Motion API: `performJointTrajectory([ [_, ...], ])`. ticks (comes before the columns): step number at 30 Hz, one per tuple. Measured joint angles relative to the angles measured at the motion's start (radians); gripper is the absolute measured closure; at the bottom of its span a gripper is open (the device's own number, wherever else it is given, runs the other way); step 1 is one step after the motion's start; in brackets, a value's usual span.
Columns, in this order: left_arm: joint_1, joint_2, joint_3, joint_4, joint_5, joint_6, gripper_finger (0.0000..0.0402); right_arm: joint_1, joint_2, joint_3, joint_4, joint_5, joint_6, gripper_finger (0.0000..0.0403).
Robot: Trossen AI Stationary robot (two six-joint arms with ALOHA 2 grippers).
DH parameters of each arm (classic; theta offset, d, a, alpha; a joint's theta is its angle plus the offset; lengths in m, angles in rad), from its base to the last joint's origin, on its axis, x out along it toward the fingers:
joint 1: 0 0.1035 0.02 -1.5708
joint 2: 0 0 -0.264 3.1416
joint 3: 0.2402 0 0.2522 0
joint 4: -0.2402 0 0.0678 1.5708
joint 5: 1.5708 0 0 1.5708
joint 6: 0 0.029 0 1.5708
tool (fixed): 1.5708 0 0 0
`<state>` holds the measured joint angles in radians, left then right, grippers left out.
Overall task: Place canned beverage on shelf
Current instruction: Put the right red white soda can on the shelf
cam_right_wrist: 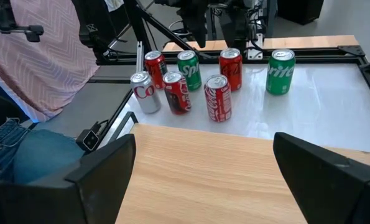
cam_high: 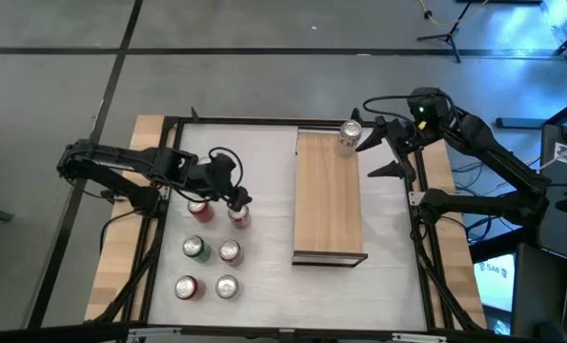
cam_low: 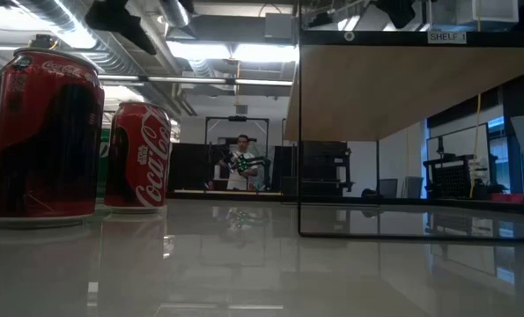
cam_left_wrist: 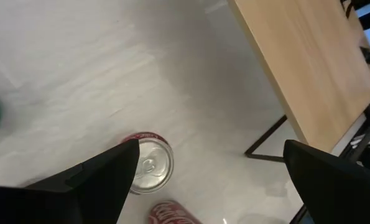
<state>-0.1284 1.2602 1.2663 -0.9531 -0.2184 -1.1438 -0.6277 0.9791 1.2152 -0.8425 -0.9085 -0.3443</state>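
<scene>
High view showed the left end effector (cam_high: 237,193) spread wide and empty above the red cans (cam_high: 199,208) at the cluster's far end on the white bench (cam_high: 264,191). One silver-topped can (cam_high: 350,136) already stood on the shelf (cam_high: 329,205) at its far end. Just to the right of that can hung the right end effector (cam_high: 386,145), fingers parted and holding nothing. Right wrist view caught seven cans grouped on the bench past the shelf.
</scene>
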Motion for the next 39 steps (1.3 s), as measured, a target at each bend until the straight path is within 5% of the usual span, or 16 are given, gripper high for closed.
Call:
performJointTrajectory([
  [9,0.0,0.147,0.095,-0.016,0.144,0.033,0.0013,0.0,0.0,0.0,0.0,0.0,-0.001,0.0029],
  [19,0.0,0.39,0.404,-0.443,0.151,0.046,0.0013,0.0,0.0,0.0,-0.023,0.01,-0.002,0.0029],
  [39,0.002,0.463,0.379,-0.496,0.063,-0.026,0.0013,0.0,0.0,0.0,-0.051,0.045,-0.005,0.0029],
])
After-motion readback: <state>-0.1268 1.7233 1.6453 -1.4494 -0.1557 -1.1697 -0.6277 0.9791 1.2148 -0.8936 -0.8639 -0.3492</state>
